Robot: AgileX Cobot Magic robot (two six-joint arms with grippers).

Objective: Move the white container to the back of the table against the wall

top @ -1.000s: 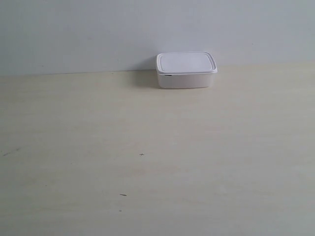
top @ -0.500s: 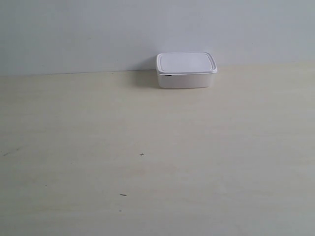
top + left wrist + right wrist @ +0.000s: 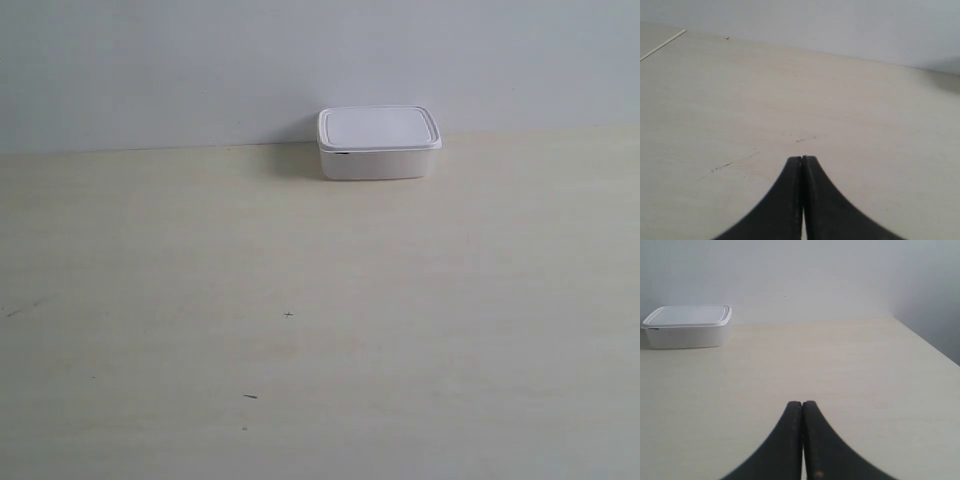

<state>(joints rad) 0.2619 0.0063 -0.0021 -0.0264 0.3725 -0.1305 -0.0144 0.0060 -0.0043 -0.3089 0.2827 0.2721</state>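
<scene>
Nothing has stirred over the last second: the white container (image 3: pixel 378 143) sits in exactly the same spot in the exterior view as it did a moment ago, lid on, square to the room, and no arm shows in that view at all. It rests at the far edge of the table (image 3: pixel 300 300), its back side right along the line where the pale surface meets the wall (image 3: pixel 200 70); from here I cannot tell whether it actually touches the wall or stops just short. The right wrist view agrees, showing the box off to one side and well away from the arm, tucked at the foot of the wall. The right gripper (image 3: pixel 802 405) has its two dark fingers pressed together with only a hairline seam between them and nothing caught there. The left gripper (image 3: pixel 802 161) is the same, closed on itself and empty, looking out over bare wood grain with a few faint dark scratches, and the container is not in its sight. With the box lying still where the task wants it and both claws clear of it and empty, I'd judge the job is done, or as good as done. The only open doubt is whether a last nudge would be needed to seat it flush.
</scene>
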